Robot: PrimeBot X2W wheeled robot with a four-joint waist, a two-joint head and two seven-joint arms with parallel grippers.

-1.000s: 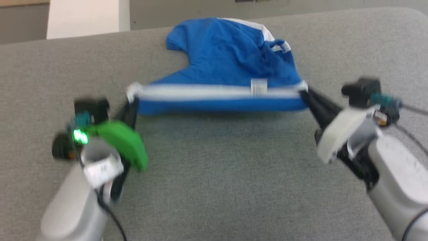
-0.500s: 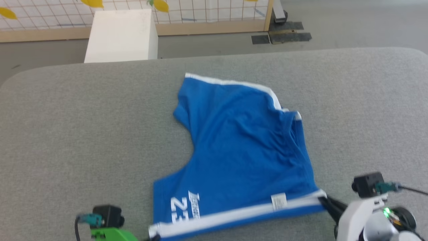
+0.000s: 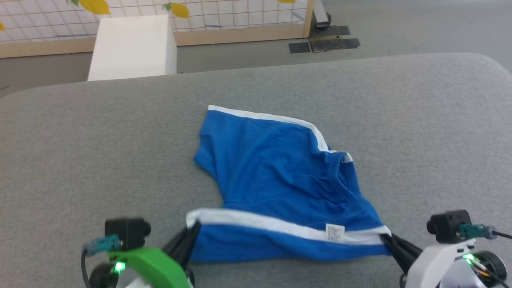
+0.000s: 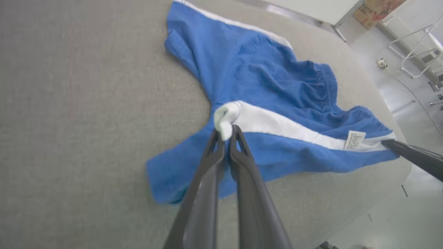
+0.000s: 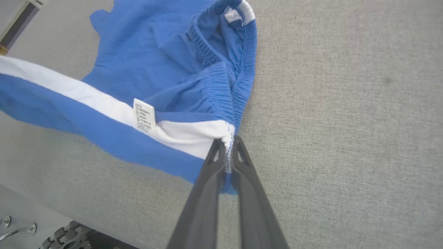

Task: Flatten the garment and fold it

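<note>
The garment (image 3: 280, 180) is royal-blue cloth with a white stripe, spread over the grey table (image 3: 80, 152). Its near edge is lifted and stretched taut between both grippers, with a small white label (image 3: 335, 231) on the stripe. My left gripper (image 3: 194, 230) is shut on the garment's white corner (image 4: 225, 121). My right gripper (image 3: 386, 239) is shut on the opposite stripe end beside the elastic waistband (image 5: 238, 86). In the left wrist view the right gripper's fingers (image 4: 415, 157) enter from the right. The far part of the garment (image 5: 155, 38) lies wrinkled on the table.
A white box (image 3: 132, 48) stands beyond the table's far edge, before a wooden-framed mesh fence (image 3: 240, 24). The grey table top runs on under the lifted cloth.
The head camera has tilted, so the whole picture shifted. The garment's near edge now folds over, hiding the white printed number seen half a second ago. Both grippers stay shut on its corners.
</note>
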